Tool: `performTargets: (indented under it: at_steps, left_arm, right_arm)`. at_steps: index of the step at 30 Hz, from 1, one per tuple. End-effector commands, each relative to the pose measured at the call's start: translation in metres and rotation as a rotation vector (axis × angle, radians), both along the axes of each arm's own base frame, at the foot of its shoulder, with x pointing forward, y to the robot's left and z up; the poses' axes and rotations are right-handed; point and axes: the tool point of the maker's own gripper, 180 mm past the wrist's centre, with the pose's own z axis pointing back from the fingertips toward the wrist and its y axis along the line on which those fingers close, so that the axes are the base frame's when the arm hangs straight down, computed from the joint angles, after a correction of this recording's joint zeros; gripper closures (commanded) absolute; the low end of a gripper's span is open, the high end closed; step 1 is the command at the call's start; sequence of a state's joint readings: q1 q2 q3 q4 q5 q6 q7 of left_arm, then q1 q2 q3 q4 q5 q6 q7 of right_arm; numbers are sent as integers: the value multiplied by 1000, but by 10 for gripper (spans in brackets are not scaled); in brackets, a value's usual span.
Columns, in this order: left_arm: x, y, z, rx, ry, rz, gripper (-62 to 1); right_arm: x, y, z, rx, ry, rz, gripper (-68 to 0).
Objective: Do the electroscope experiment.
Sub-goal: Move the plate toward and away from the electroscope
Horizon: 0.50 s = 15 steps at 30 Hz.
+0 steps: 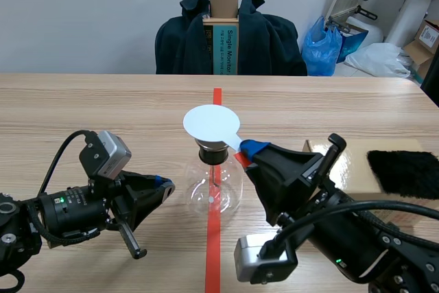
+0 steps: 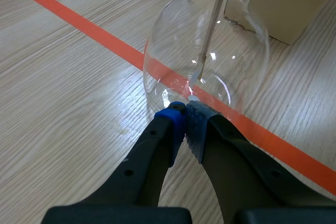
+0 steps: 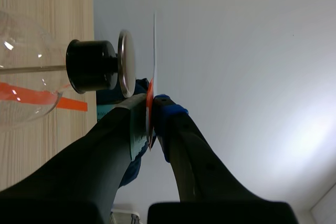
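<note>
While right gripper pinches a white disc over the electroscope, left gripper sits closed, empty, beside its flask.

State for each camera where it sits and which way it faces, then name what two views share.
Scene view: between the arms, facing across the table toward a dark coat; left gripper and right gripper show.
Left wrist view: on the left arm, looking down past its shut fingers at the flask.
Right wrist view: on the right arm, tipped sideways, its fingers pinching the white disc edge-on.
Shared: all three show the flask.
</note>
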State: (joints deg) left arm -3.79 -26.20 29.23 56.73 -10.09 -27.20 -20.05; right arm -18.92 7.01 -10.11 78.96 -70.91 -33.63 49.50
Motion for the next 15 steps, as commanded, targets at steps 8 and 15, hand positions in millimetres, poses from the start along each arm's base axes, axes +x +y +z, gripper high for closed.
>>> performTargets:
  at_steps: [8, 15]
  left_arm:
    - [4, -2, 12, -31, -28, -1, -19]
    - [4, -2, 12, -31, -28, -1, -19]
  right_arm:
    - [3, 0, 7, -10, -38, 9, -7]
    - [3, 0, 7, -17, -39, 11, -7]
